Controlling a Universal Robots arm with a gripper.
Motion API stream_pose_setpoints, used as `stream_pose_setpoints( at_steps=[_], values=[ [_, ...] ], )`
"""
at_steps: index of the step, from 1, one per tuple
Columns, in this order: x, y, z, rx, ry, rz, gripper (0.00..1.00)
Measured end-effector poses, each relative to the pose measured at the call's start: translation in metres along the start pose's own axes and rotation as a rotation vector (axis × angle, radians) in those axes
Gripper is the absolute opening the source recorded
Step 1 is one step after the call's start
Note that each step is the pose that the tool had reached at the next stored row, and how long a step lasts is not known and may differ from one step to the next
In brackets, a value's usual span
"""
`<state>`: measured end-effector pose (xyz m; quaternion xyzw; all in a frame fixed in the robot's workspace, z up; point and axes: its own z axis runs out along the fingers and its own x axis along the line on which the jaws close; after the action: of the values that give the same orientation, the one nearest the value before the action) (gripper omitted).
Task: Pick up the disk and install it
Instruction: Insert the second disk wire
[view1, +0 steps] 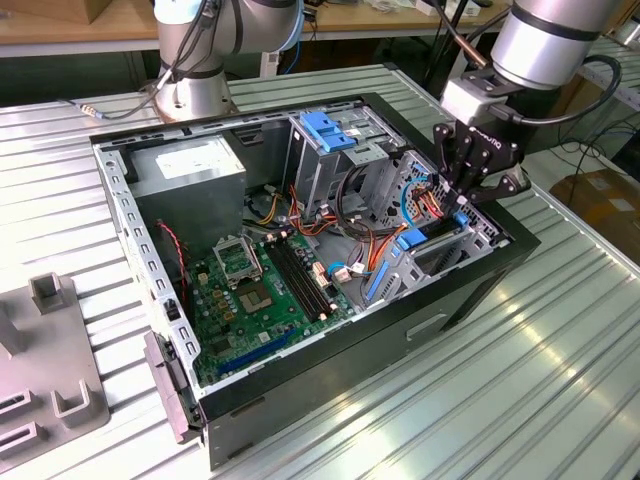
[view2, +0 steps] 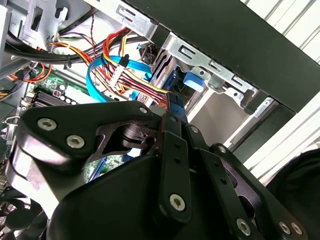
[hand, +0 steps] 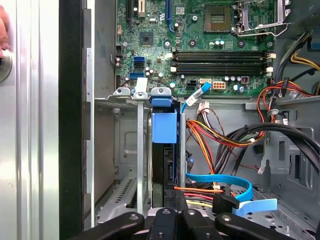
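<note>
Black gripper (view1: 468, 196) low over the open computer case's (view1: 300, 395) drive cage at the exterior view's right, jaws shut at the blue-framed silver-grey metal disk (hand: 164, 150), on edge, largely slotted in, seating seemingly unfinished.

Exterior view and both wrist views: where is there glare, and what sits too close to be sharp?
In the exterior view, window light glares off the ribbed silver metal table, while the open black computer case stays evenly lit. In the second wrist view, the black claw looms close and soft. In the first wrist view, the green motherboard and the blue-framed disk look sharp.
</note>
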<state>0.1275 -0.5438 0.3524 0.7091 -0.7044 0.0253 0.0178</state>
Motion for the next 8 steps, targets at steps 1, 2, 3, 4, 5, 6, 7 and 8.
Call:
stream_pose_setpoints(
  at_steps=[1,2,3,4,5,6,7,8],
  values=[
    [0.0,0.0,-0.0002,0.0,-0.0001,0.0,0.11],
    [0.0,0.0,-0.0004,0.0,0.0,0.0,0.11],
    [0.0,0.0,-0.0005,0.0,-0.0001,0.0,0.11],
    [0.0001,0.0,-0.0006,0.0,-0.0001,0.0,0.11],
    [0.0001,0.0,-0.0007,0.0,0.0,0.0,0.11],
    [0.0001,0.0,-0.0008,0.0,0.0,0.0,0.11],
    [0.0001,0.0,-0.001,0.0,-0.0001,0.0,0.11],
    [0.0001,0.0,-0.0012,0.0,-0.0001,0.0,0.11]
  ],
)
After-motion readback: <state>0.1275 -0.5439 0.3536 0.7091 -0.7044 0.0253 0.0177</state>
